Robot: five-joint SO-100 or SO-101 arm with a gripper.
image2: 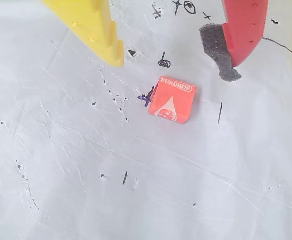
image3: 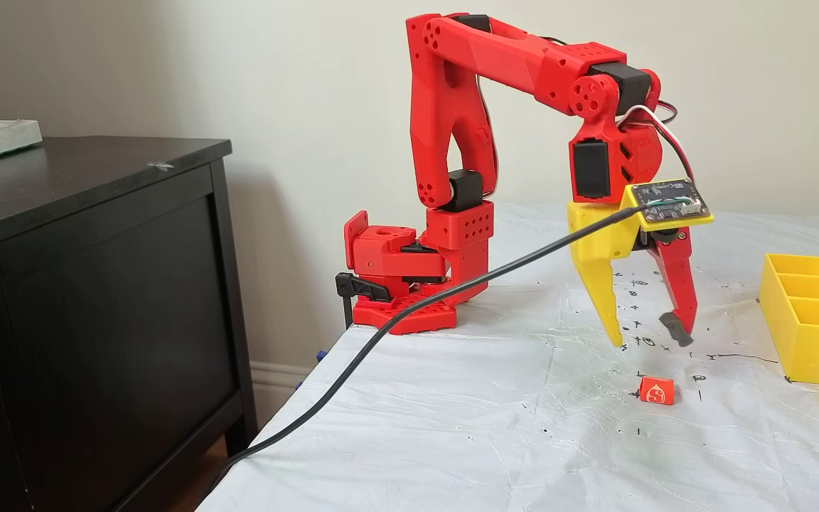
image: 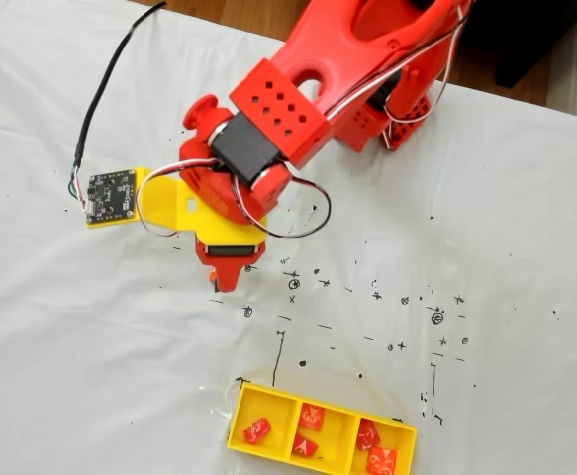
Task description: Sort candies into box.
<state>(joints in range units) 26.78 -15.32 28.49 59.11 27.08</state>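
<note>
One orange-red candy (image2: 172,99) (image3: 656,390) with white lettering lies alone on the white cloth. My gripper (image2: 173,62) (image3: 650,338) hangs open a little above it and touches nothing. Its yellow finger (image2: 105,35) and its red finger (image2: 243,30) with a grey pad stand wide apart, and the candy sits just past the gap between their tips. The yellow box (image: 239,421) (image3: 807,341) lies at the lower edge of a fixed view. It holds several candies: one (image: 257,429) in the left compartment, two (image: 312,416) in the middle, two (image: 367,433) in the right.
The cloth is dotted with black pen marks (image: 436,317). A circuit board (image: 110,195) on a yellow mount sticks out from the wrist, and its black cable (image3: 452,291) trails off the table's left edge. A dark cabinet (image3: 97,284) stands beside the table. The red arm base (image3: 409,291) is clamped at the back.
</note>
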